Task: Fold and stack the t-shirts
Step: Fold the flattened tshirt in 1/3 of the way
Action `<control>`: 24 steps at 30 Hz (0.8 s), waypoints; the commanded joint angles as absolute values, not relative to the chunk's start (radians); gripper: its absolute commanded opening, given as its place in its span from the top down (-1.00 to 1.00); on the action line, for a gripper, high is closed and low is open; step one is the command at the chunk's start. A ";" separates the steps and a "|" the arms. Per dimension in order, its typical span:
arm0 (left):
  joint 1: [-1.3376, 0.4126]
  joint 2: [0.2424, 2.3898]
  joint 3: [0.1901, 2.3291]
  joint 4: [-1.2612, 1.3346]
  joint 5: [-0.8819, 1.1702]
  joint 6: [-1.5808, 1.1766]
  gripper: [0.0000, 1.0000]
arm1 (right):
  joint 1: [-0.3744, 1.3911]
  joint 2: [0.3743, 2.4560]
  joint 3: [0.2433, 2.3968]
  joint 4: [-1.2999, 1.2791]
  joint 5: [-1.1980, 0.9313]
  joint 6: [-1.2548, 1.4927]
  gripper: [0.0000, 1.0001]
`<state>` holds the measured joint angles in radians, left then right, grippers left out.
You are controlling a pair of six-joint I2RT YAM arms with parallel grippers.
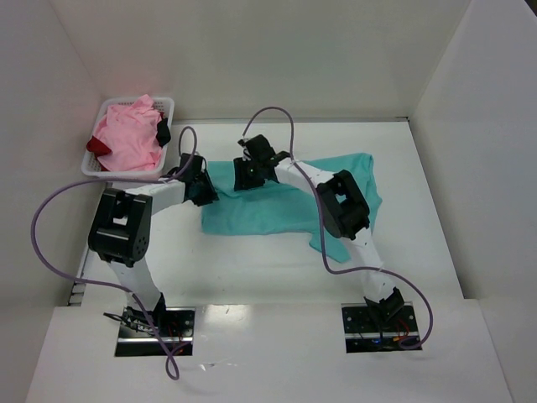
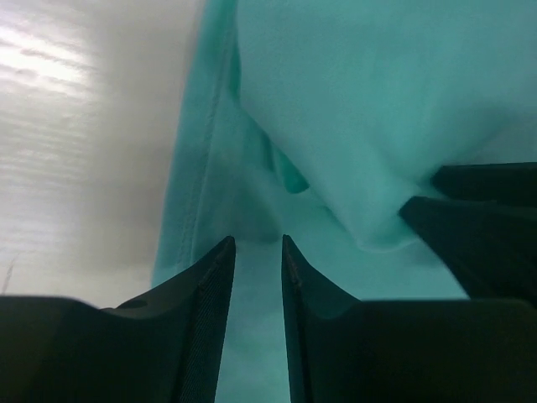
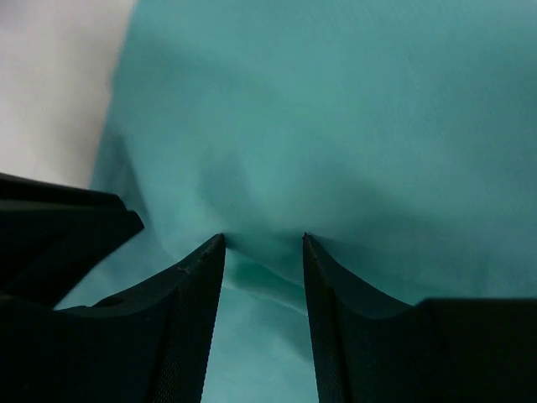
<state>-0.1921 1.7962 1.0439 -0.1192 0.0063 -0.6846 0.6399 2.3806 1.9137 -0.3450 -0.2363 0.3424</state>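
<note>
The left gripper [image 2: 258,239] and right gripper [image 3: 263,237] on a teal t-shirt [image 1: 260,214].
Right jaws stand apart; left jaws part open, grip unclear.

Teal t-shirt [image 1: 260,214] lies spread; pink t-shirt [image 1: 126,138] lies crumpled.

We see a plain teal t-shirt [image 1: 268,214] mid-frame on the white counter [image 1: 252,269]. Upper left, a white lattice basket [image 1: 126,173] shows a plain light pink t-shirt [image 1: 126,138] and a dark red t-shirt [image 1: 98,147]. The fingers [image 2: 193,327] are black, the cables [image 1: 35,225] purple.
</note>
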 commanded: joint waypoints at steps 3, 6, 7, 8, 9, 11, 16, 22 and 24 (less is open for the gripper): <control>-0.187 1.854 1.118 -0.011 0.051 -0.657 0.25 | 0.649 2.289 1.859 -0.331 -0.166 0.321 0.04; -0.187 1.878 1.150 -0.011 0.040 -0.631 0.20 | 0.649 2.289 1.847 -0.342 -0.134 0.311 0.04; -0.187 1.878 1.150 -0.011 0.031 -0.620 0.20 | 0.649 2.280 1.836 -0.342 -0.114 0.311 0.04; -0.178 1.878 1.150 -0.011 0.031 -0.620 0.20 | 0.649 2.279 1.836 -0.342 -0.114 0.311 0.04; -0.178 1.878 1.150 -0.011 0.031 -0.605 0.17 | 0.649 2.279 1.821 -0.328 -0.101 0.311 0.04; -0.178 1.868 1.160 -0.002 0.020 -0.583 0.15 | 0.649 2.279 1.821 -0.319 -0.092 0.331 0.04; -0.178 1.887 1.181 -0.002 0.038 -0.555 0.15 | 0.640 2.299 1.844 -0.319 -0.092 0.341 0.06; -0.178 1.878 1.181 0.021 0.050 -0.489 0.10 | 0.640 2.330 1.874 -0.328 -0.092 0.341 0.06; -0.178 1.901 1.216 0.002 0.060 -0.459 0.10 | 0.640 2.339 1.885 -0.337 -0.092 0.331 0.06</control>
